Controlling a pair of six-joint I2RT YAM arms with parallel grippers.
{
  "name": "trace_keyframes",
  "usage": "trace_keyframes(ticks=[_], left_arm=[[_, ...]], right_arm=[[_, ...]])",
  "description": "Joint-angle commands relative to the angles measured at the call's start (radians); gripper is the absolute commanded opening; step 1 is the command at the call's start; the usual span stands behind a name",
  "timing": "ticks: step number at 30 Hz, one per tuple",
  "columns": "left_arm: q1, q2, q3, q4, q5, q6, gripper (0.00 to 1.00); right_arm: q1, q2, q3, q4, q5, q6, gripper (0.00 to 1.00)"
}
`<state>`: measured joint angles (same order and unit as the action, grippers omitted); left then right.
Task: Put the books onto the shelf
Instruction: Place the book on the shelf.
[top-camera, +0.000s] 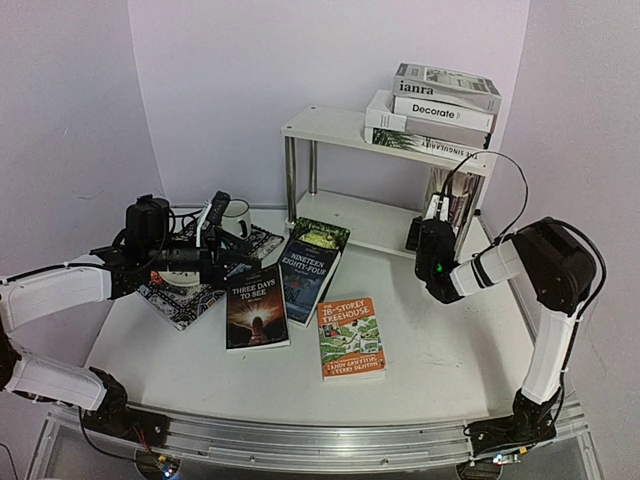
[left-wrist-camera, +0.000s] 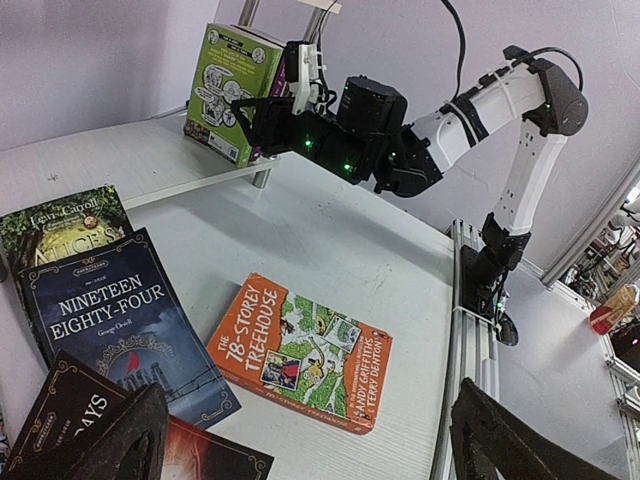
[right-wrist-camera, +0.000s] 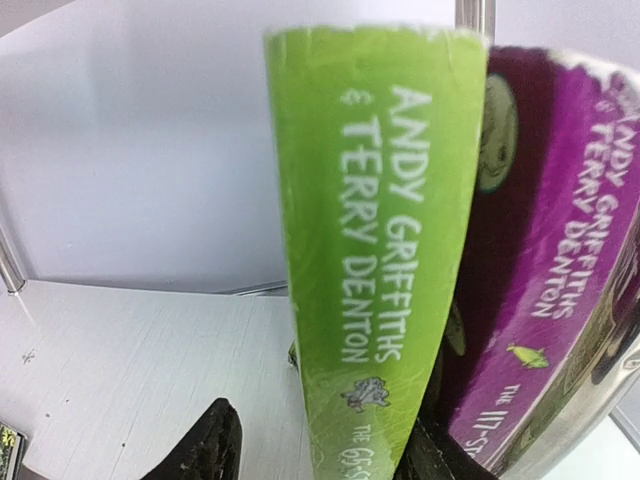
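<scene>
— Start big. What carries everything?

— The white table (top-camera: 430, 360). At its far side, just beyond the right claw (top-camera: 437, 212), stands the shelf (top-camera: 330, 125), two white boards on chrome legs.

— And on it?

— Above that claw, on the top board, a stack of hardbacks (top-camera: 440, 105) lies flat. On the lower board, right at the claw, a green paperback (right-wrist-camera: 370, 250) stands upright with its spine between the fingers. A purple paperback (right-wrist-camera: 560, 250) stands against it, on the right-hand side in the wrist view.

— Is the claw gripping the green one?

— No. It is partly spread. One finger (right-wrist-camera: 205, 445) stands clear of the spine, with white board showing between. The other sits close at the spine's far edge; whether it touches I can't tell.

— The left claw (top-camera: 228, 232)?

— Spread wide, holding nothing, well apart from the shelf. Four books lie flat on the table in front of it. "Three Days to See" (top-camera: 257, 305) is nearest, partly under one fingertip in its own view. "Nineteen Eighty-Four" (top-camera: 305, 275) comes next, overlapping an Alice book (top-camera: 322, 235) beyond. The orange "78-Storey Treehouse" (top-camera: 350, 335) lies straight ahead between the fingers, just beside the others.

— Anything smaller?

— A patterned mat (top-camera: 180, 300) beneath that claw, and a white mug (top-camera: 237, 212) just beside it on the wall side.
</scene>
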<state>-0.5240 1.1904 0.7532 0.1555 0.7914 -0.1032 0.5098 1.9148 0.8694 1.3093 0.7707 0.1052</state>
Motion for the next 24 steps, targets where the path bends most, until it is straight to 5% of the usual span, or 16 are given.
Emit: trace_keyframes(ticks=[1, 24], left_arm=[[-0.005, -0.016, 0.03, -0.003, 0.011, 0.01, 1.0], [-0.014, -0.023, 0.025, -0.004, 0.01, -0.001, 1.0]], right_arm=[[0.007, -0.053, 0.038, 0.271, 0.056, -0.028, 0.53], [0.103, -0.175, -0.112, 0.297, 0.146, -0.021, 0.63]])
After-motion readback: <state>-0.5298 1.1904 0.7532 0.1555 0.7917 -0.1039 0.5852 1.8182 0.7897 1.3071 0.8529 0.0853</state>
